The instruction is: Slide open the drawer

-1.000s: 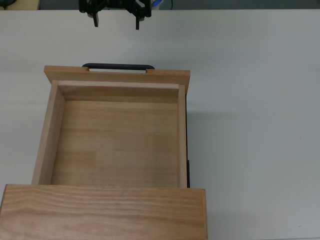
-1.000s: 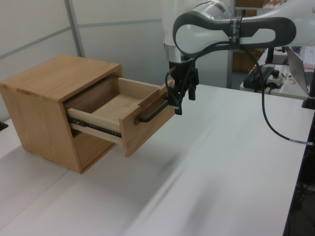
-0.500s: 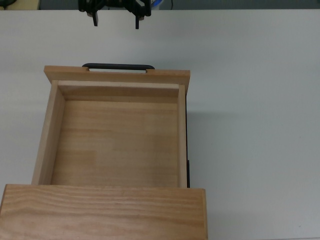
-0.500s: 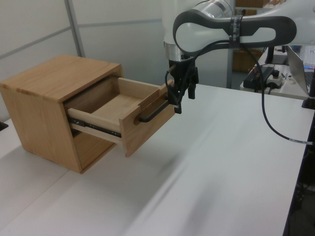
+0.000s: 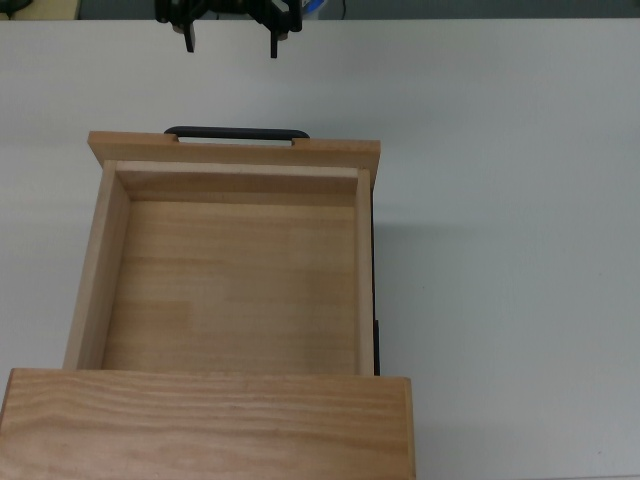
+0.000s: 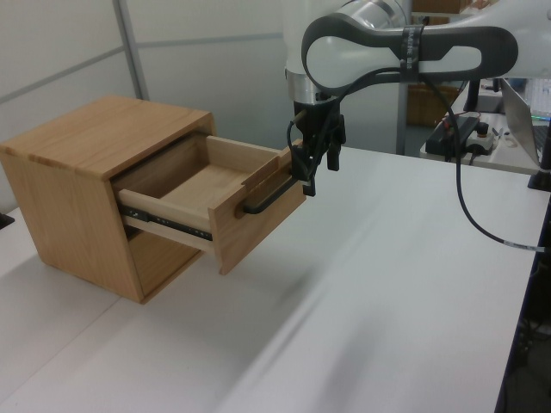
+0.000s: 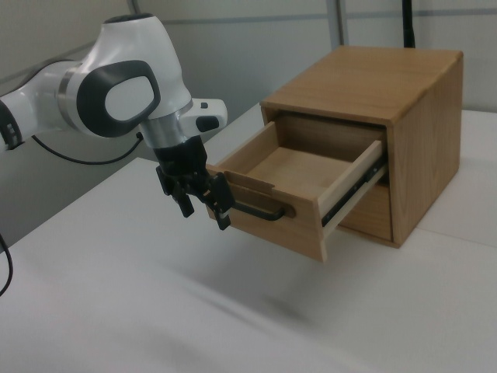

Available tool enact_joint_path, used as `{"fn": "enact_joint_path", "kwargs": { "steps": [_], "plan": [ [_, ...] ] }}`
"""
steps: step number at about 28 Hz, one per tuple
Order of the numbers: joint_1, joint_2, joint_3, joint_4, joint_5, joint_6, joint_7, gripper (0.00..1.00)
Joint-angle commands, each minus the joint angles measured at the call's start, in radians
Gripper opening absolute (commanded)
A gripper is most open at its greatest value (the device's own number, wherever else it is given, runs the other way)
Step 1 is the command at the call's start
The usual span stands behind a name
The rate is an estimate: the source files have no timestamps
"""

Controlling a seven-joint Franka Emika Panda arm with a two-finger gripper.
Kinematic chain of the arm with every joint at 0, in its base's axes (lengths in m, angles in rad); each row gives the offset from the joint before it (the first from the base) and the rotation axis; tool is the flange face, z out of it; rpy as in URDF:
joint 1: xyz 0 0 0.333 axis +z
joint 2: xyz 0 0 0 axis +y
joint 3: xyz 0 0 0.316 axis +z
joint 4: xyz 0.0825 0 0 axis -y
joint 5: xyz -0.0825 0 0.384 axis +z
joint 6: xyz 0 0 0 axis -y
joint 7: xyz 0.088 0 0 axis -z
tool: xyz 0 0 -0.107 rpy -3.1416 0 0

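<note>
The light wood drawer [image 5: 235,280] stands pulled far out of its wooden cabinet [image 5: 210,425], and its inside is bare. A thin black bar handle [image 5: 236,132] runs along the front panel. My gripper [image 5: 231,45] is open and holds nothing, hanging in front of the handle with a gap between them. In the left view the gripper [image 6: 319,172] sits just above and to the right of the handle [image 6: 267,196] on the drawer [image 6: 202,185]. In the right view the gripper [image 7: 205,216] hangs just left of the handle [image 7: 260,211], fingers pointing down.
The cabinet [image 6: 95,129] rests on a white table [image 6: 370,301] that stretches wide in front of the drawer. A black cable [image 6: 469,215] hangs from the arm in the left view. Equipment sits on another table [image 6: 482,142] at the left view's far right.
The gripper has drifted slightly up and away from the handle, still open. The drawer has not moved.
</note>
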Motion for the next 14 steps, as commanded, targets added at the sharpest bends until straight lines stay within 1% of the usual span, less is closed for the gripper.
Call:
{"fn": "enact_joint_path", "kwargs": {
  "steps": [1,14],
  "plan": [
    [0.000,0.027,-0.005,0.036,0.001,-0.033,-0.018,1.00],
    [0.001,0.031,-0.001,0.036,0.004,-0.033,-0.013,1.00]
  ]
}}
